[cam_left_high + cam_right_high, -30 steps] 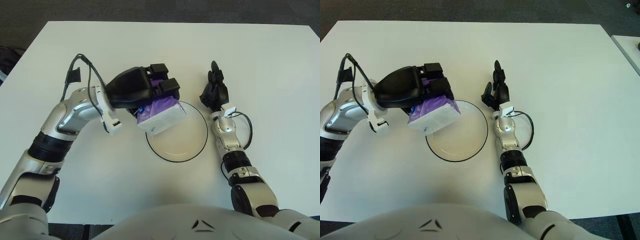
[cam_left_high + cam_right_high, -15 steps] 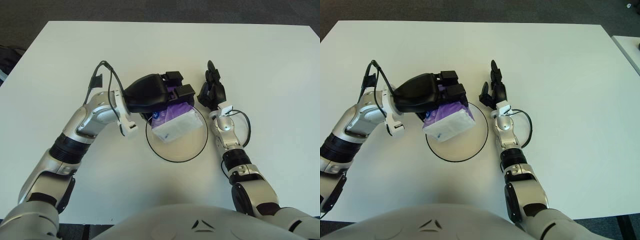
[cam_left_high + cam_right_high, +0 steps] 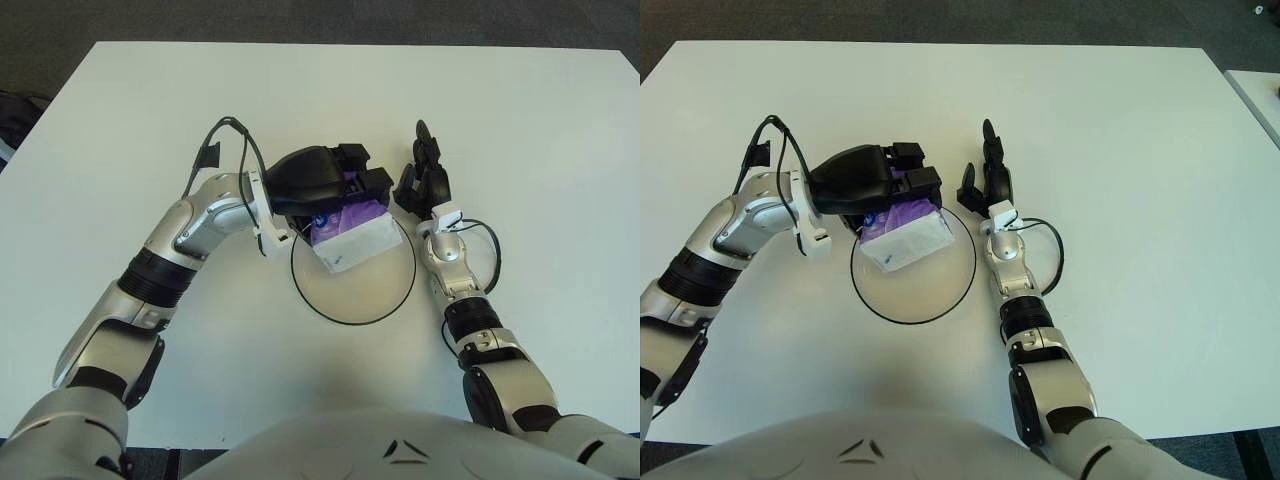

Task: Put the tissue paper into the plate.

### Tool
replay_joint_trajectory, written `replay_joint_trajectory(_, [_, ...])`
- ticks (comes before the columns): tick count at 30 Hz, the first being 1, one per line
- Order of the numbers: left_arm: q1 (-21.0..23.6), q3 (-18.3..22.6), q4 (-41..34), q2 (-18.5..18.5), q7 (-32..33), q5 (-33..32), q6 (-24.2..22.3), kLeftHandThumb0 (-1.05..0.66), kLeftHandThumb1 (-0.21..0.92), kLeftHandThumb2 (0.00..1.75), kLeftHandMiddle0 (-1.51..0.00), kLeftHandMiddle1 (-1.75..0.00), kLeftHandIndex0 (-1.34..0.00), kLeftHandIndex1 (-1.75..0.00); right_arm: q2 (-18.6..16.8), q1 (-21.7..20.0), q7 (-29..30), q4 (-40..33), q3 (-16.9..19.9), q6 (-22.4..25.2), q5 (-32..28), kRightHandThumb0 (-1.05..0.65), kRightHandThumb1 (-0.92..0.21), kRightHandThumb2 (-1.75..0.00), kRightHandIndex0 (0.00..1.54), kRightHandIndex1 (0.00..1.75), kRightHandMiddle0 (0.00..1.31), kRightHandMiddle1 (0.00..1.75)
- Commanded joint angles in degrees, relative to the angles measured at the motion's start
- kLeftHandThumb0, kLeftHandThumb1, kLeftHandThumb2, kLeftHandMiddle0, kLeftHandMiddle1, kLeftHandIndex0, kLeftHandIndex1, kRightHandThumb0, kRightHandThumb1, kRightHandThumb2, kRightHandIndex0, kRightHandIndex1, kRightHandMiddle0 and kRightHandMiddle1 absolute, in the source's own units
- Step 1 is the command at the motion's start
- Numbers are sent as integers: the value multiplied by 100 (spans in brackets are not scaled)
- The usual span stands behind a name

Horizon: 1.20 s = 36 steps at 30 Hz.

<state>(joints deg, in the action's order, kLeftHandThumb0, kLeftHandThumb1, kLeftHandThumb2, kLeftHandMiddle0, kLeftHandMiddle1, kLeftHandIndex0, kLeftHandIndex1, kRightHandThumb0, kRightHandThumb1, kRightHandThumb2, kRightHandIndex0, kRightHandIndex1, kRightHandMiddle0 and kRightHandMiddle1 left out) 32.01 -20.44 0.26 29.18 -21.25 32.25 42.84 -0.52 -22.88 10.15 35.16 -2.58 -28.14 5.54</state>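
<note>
A purple and white tissue pack (image 3: 355, 232) is held in my left hand (image 3: 335, 185), whose black fingers are curled over its top. The pack hangs tilted over the far part of the white plate with a black rim (image 3: 372, 302), its white end lowest; I cannot tell if it touches the plate. It also shows in the right eye view (image 3: 904, 237). My right hand (image 3: 423, 180) rests on the table just right of the plate, fingers spread and holding nothing.
The white table (image 3: 520, 120) carries only the plate. Its edges run along the far side and the left, with dark floor (image 3: 300, 20) beyond. A black cable (image 3: 222, 140) loops off my left wrist.
My left hand has carried the tissue pack to the right and lowered it, from beside the plate's left rim to over its far part. The right hand has barely moved.
</note>
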Motion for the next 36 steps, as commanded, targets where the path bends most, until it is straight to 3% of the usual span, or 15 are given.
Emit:
replay_joint_trajectory(1, [-212,-47,129,-129,153,-65,27,-44,43,117,-119,-175,-52,-175,-197,1359,-143,791,-143,275,29,-89,-92,-106,0,0,1,1])
replay_joint_trajectory(7, [-329,-14,218,-174,258,-32,120,-44,43,117,-117,-175,-52,-175,-211,1327,-262,835,-90,279,-58,-90,-92,-106,0,0,0,1])
replay_joint_trajectory(20, [-302,-42,738,-235,1198,814,701,-43,44,115,-114,-175,-51,-175,-209,1303,-429,912,-19,117,-91,-89,-92,-110,0,0,0,0])
replay_joint_trajectory(36, [-246,-60,967,-191,1483,863,868,-42,45,114,-113,-175,-50,-175,-220,1332,-407,848,3,188,-43,-90,-92,-110,0,0,0,0])
